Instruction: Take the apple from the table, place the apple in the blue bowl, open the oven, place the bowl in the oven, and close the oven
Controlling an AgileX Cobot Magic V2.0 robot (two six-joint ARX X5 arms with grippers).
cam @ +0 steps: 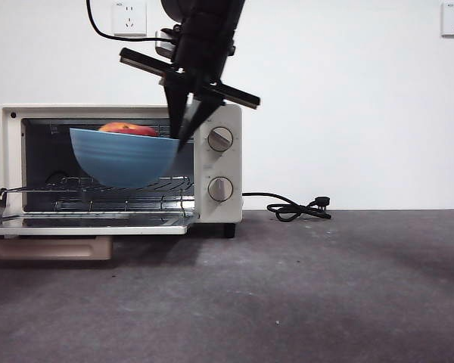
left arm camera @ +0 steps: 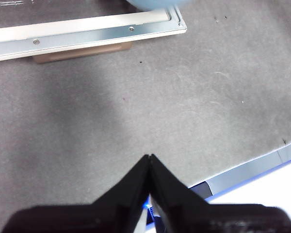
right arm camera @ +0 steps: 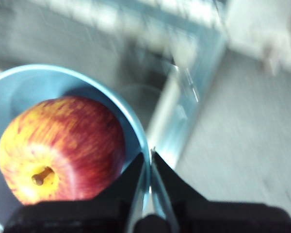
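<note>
On the dark table [cam: 303, 302] the oven [cam: 212, 121] stands open; the right gripper [right arm camera: 150, 154] pinches the blue bowl [cam: 121, 159] by its rim in front of the opening; only its wrist view shows the apple [right arm camera: 58, 145] whole; the left gripper [left arm camera: 149, 158], pressed together, hangs over bare tabletop.

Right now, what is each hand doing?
Left hand: shut, empty, over the table.
Right hand: shut on the bowl rim, apple inside.
</note>
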